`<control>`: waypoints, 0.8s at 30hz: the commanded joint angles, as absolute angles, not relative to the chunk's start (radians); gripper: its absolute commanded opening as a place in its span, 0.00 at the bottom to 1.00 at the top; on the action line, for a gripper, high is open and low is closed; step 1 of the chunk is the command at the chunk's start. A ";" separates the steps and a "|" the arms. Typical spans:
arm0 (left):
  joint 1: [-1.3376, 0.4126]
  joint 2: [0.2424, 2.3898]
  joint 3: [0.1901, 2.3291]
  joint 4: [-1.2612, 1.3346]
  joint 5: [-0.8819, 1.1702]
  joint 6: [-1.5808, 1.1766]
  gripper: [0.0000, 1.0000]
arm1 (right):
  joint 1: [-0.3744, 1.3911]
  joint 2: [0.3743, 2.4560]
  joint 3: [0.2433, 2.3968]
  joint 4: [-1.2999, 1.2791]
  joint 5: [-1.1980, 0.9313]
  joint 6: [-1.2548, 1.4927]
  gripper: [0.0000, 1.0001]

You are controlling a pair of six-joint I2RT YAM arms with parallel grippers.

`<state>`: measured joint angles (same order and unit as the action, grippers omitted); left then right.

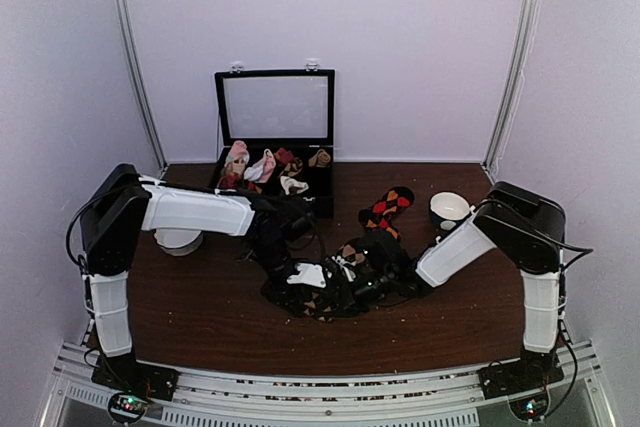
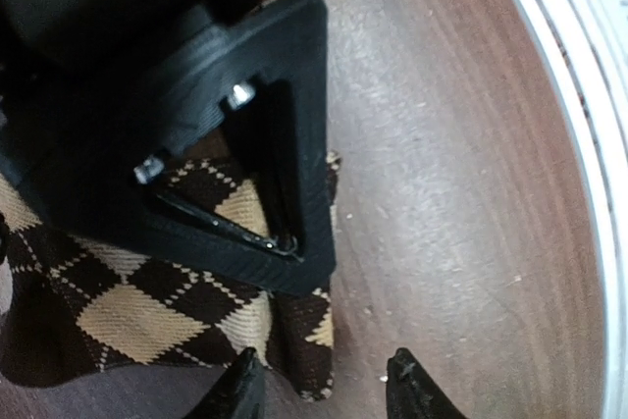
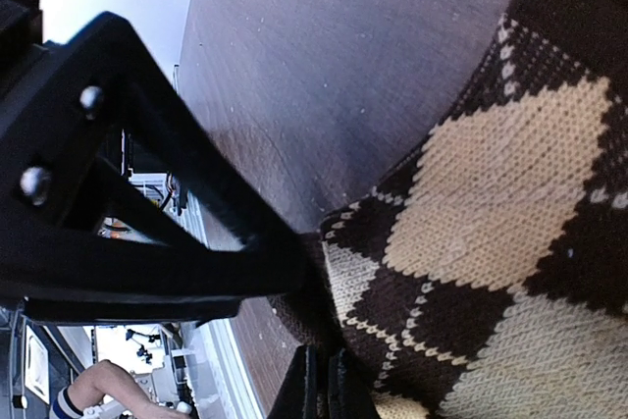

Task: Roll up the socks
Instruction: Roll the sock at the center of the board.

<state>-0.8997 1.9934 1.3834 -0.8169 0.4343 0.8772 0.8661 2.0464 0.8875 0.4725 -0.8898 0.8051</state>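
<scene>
As the left wrist camera looks down, the left gripper (image 2: 324,392) hangs over one end of the tan sock (image 2: 128,311). Its two tips are spread apart with the sock's corner between them, and they are not squeezing it yet. I think it is there to grab that end so a roll can start. The right gripper (image 2: 292,247) lies on top of the sock, likely to hold it down on the table (image 2: 442,193). The sock is soft knit, very dark, with cream diamonds and thin dotted lines.

From the right wrist, the right gripper's jaws are pressed together at the sock's edge. I cannot tell if any cloth is caught between them. I see no roll in the knit here.

From the top, both arms meet over the tan sock. It lies in the middle of the table, closer to the near edge. A red sock (image 1: 386,209) lies behind it, toward the far edge, beside a bowl (image 1: 449,209). A box (image 1: 275,107) of sock bundles stands open at the far edge.
</scene>
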 commanded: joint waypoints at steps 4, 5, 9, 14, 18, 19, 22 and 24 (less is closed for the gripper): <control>-0.914 2.056 1.410 -0.749 0.383 0.890 0.35 | 0.844 2.097 0.838 0.359 -0.785 0.813 0.00; -0.914 2.062 1.413 -0.746 0.382 0.886 0.34 | 0.844 2.097 0.839 0.360 -0.785 0.810 0.00; -0.914 2.089 1.440 -0.747 0.390 0.861 0.23 | 0.845 2.083 0.844 0.341 -0.778 0.783 0.07; -0.913 2.125 1.487 -0.825 0.442 0.839 0.00 | 0.852 2.004 0.840 0.263 -0.715 0.681 0.22; -0.890 2.149 1.512 -0.914 0.503 0.821 0.00 | 0.861 1.929 0.811 0.234 -0.667 0.618 0.34; -0.879 2.155 1.517 -0.940 0.521 0.815 0.00 | 0.864 1.906 0.798 0.221 -0.648 0.601 0.34; -0.835 2.174 1.523 -0.994 0.565 0.796 0.00 | 0.879 1.822 0.758 0.170 -0.585 0.527 0.36; -0.810 2.194 1.544 -1.043 0.595 0.791 0.00 | 0.899 1.771 0.736 0.116 -0.524 0.465 0.38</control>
